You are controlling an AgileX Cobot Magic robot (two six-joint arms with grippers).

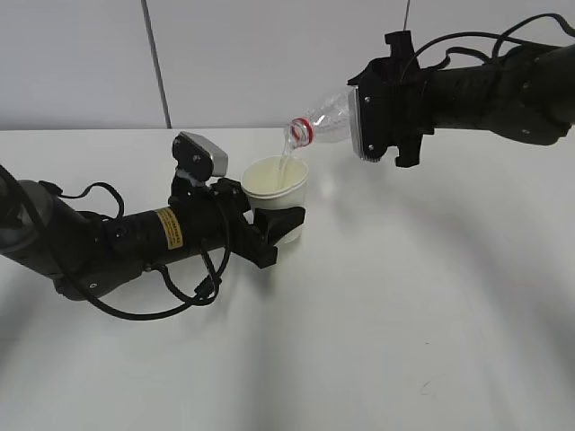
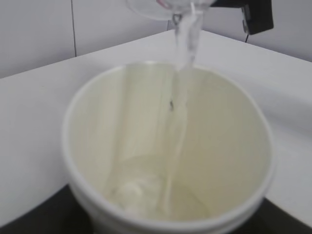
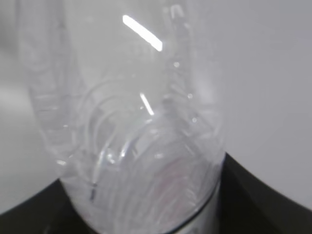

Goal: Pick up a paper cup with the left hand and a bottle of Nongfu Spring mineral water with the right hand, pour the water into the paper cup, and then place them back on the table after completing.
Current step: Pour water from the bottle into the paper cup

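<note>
My left gripper (image 1: 280, 226) is shut on a white paper cup (image 1: 277, 191) and holds it upright just above the table (image 1: 404, 314). The cup fills the left wrist view (image 2: 97, 122), its inside cream, with a little water (image 2: 161, 195) in the bottom. My right gripper (image 1: 370, 121) is shut on a clear plastic bottle (image 1: 325, 119) with a red neck ring, tilted mouth down over the cup's far rim. A thin stream of water (image 1: 286, 164) runs from the bottle into the cup, also seen in the left wrist view (image 2: 185, 44). The bottle (image 3: 136, 122) fills the right wrist view.
The white table stretches all around both arms. A pale wall with a dark vertical seam (image 1: 157, 63) stands behind. Black cables (image 1: 180, 301) loop from the left arm onto the table.
</note>
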